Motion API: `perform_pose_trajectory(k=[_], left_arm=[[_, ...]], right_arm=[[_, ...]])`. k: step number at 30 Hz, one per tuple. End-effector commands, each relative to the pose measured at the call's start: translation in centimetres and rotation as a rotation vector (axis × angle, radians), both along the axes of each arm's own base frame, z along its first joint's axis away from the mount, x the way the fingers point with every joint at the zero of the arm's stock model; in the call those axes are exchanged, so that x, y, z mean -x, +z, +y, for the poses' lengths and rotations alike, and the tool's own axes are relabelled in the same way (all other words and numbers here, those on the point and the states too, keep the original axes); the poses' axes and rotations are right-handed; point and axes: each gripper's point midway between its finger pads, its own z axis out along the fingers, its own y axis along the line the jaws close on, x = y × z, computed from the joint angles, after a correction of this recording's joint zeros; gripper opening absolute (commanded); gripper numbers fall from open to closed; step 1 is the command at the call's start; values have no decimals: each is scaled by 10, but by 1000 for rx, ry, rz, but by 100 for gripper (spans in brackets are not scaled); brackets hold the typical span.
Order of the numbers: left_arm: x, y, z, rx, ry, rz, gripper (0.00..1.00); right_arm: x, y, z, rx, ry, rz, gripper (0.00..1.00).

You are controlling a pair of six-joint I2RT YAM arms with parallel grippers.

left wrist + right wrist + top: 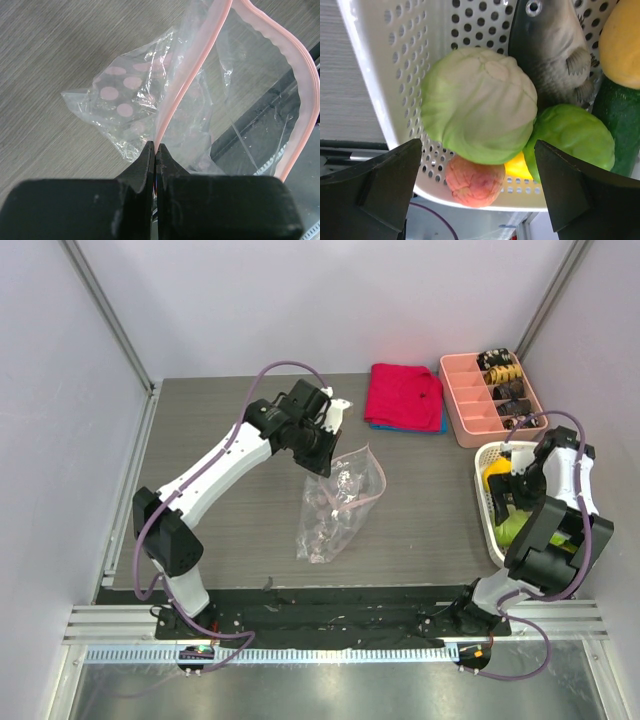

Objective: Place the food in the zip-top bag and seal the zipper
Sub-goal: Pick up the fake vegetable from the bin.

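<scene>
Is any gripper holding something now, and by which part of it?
The left gripper is shut on the zip-top bag, pinching the pink zipper at its mouth. The right gripper is open over the food in the basket, holding nothing.

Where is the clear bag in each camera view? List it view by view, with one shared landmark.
Top: bag sits mid-table, far end at the left gripper.
Left wrist: bag fills centre and right, pink strip pinched by the left gripper.
Right wrist: not in it; only a basket of food.
Shared landmark: the grey table.
</scene>
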Motion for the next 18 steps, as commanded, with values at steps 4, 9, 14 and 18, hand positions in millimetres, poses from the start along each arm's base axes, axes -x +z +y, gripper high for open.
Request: perform_pose_trajectory(k=[4,9,14,18], left_arm=[[1,10,2,22,-7,-25,0],[0,9,1,25,-5,-24,0],[2,4,3,22,-3,-20,0],[1,5,4,29,2,-20,0]], right_arm=[[-13,-18,-14,43,9,-17,100],[-11,-27,-2,-10,9,9,100],[-7,-34,11,-50,16,42,96],[-12,-17,15,-81,1,29,71]])
